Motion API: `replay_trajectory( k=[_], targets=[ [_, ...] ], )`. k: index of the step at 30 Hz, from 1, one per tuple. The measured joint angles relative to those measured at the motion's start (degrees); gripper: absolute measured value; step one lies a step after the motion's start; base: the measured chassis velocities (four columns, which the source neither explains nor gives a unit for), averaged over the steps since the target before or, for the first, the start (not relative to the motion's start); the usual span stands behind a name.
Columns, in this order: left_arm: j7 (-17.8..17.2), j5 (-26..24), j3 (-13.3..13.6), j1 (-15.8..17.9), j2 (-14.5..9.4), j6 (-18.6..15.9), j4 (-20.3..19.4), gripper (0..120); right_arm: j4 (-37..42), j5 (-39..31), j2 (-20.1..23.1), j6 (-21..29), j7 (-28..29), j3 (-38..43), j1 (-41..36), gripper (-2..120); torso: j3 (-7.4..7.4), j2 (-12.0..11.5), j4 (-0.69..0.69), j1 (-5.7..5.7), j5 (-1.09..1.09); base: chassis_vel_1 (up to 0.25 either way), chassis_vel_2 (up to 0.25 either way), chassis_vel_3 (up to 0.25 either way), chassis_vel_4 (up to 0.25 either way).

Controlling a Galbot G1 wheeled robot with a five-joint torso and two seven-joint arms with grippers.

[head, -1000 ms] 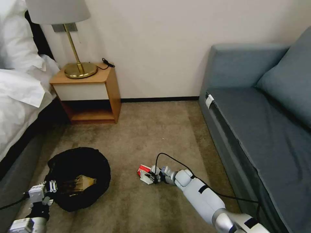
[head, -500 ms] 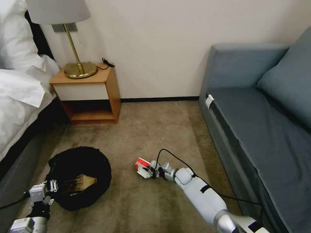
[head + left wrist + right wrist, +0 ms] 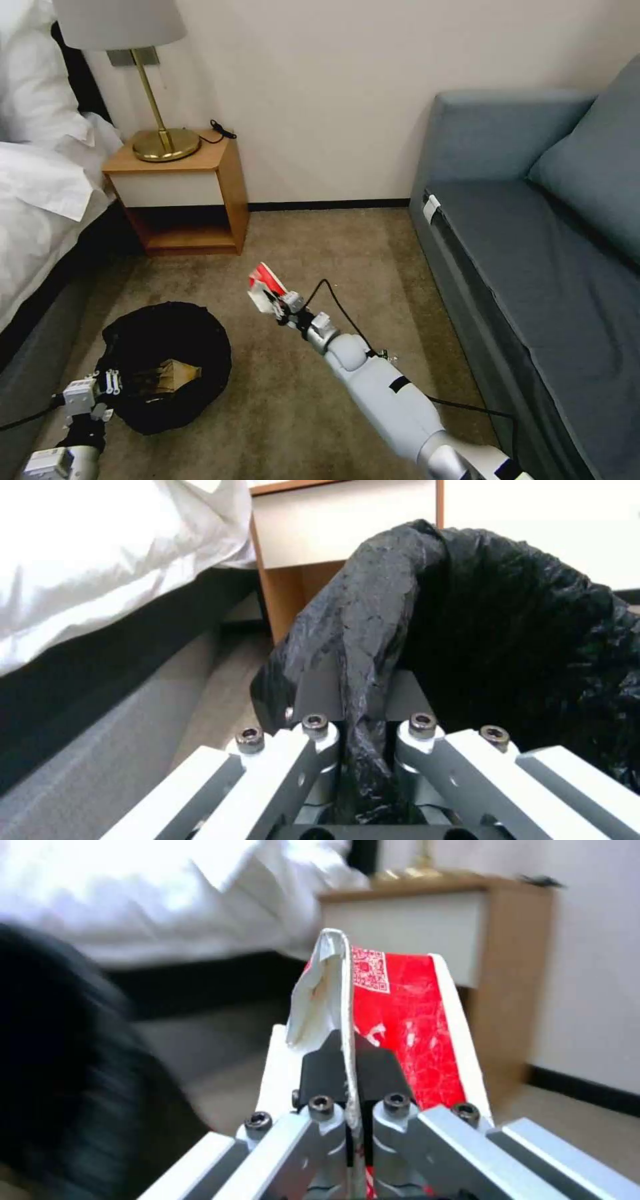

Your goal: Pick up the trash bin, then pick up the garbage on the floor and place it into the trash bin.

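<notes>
One piece of garbage is in the air right now: the red-and-white wrapper (image 3: 265, 288), pinched edge-on in the right claw (image 3: 279, 303), clear of the carpet (image 3: 347, 267), up and to the right of the trash bin (image 3: 167, 363). In the right wrist view the jaws are pressed together on the wrapper's white fold (image 3: 333, 990), red face beside it.

Left claw (image 3: 363, 715) is clamped on a bunched fold of the bin's black bag at the rim; the bin sits low at the robot's left, next to the bed (image 3: 40, 200).

Progress, as I judge it:
- Bin grabbed: done, w/ the left claw on the liner.
- Inside the bin: a gold-brown snack wrapper (image 3: 170, 375) lies at the bottom, so at least 1 item is in. Can't tell if more lie under it.
- Red-and-white wrapper: picked up, not yet over the bin opening, not dropped.
- Other litter visible on the carpet between nightstand (image 3: 183, 193) and sofa (image 3: 533, 253): a clear plastic bottle, partly hidden by the right arm; anything closer to the robot's base is out of frame.

Left to do: carry, release, then any remaining pcs.
</notes>
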State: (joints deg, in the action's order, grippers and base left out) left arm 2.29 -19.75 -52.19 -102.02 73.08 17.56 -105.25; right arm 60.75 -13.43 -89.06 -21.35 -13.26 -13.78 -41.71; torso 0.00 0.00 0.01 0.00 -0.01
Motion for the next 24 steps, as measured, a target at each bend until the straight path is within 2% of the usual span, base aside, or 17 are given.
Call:
replay_trajectory(
  k=[5,13,17,24],
  targets=[
    [0.0,-0.1,0.1,0.2,-0.2,-0.1,0.0,6,8.4,-3.9,1.1,2.8,0.0,-5.6,-1.5,0,0.00,0.0,-0.01,0.00,0.00,0.000,0.000,0.000,0.000],
    [0.0,-0.1,0.4,0.2,-0.2,-0.2,0.0,6,14.3,-4.5,2.0,4.1,-0.6,-13.4,-3.4,0,0.00,0.0,-0.01,0.00,0.00,0.000,0.000,0.000,0.000],
    [0.1,-0.1,0.4,0.3,-0.1,-0.2,0.1,6,12.4,-1.5,1.7,3.0,-0.8,-16.6,-5.6,0,0.00,0.0,-0.01,0.00,0.00,0.000,0.000,0.000,0.000],
    [0.4,-0.1,0.5,0.3,0.3,-0.1,-0.2,6,7.9,2.1,-0.4,1.1,-0.2,-16.0,-6.8,0,0.00,0.0,-0.01,0.00,0.00,0.000,0.000,0.000,0.000]
  ],
)
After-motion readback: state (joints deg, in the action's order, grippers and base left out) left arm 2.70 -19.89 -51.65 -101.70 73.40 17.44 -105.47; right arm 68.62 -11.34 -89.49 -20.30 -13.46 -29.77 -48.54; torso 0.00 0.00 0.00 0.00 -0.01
